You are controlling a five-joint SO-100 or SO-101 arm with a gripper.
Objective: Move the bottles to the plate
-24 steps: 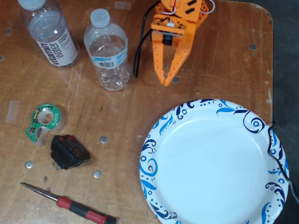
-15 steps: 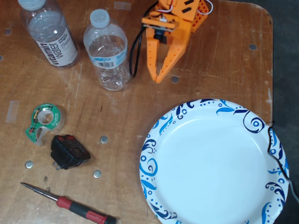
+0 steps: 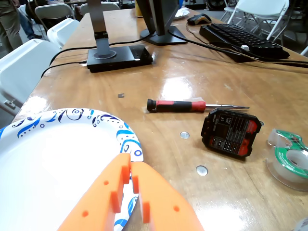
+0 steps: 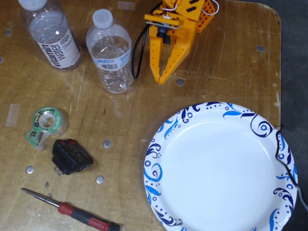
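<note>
The gripper (image 4: 160, 79) is only partly seen in the fixed view: its orange fingers (image 4: 155, 57) taper to a point above the table (image 4: 226, 72), while the arm behind them runs off the top edge. In the wrist view the same gripper (image 3: 131, 171) fills the bottom edge, its base cut off, and the jaws are pressed together with only a thin seam between them, holding nothing.

Neither bottle shows clearly in the wrist view. In the fixed view the blue-label bottle (image 4: 111, 53) stands just left of the jaws, a black cable (image 4: 136, 53) hanging between the two. The vitamin water bottle (image 4: 50, 33) stands further left, its cap cut by the frame's top edge. Both bottles are clear and capped; I cannot tell how full they are.

The plate (image 4: 166, 130) lies below and right of the fingertips in the fixed view, apart from them, with nothing on it; its lower rim runs out of frame, and a dark cable crosses its right edge. In the wrist view the plate (image 3: 72, 115) lies under and left of the closed jaws, which cover part of its rim.

Well below and left of the jaws in the fixed view lie a tape roll (image 4: 44, 125), a black plug (image 4: 71, 156) and a screwdriver (image 4: 72, 211). The wrist view shows them beyond and right of the fingertips, the tape cut by the right edge.
</note>
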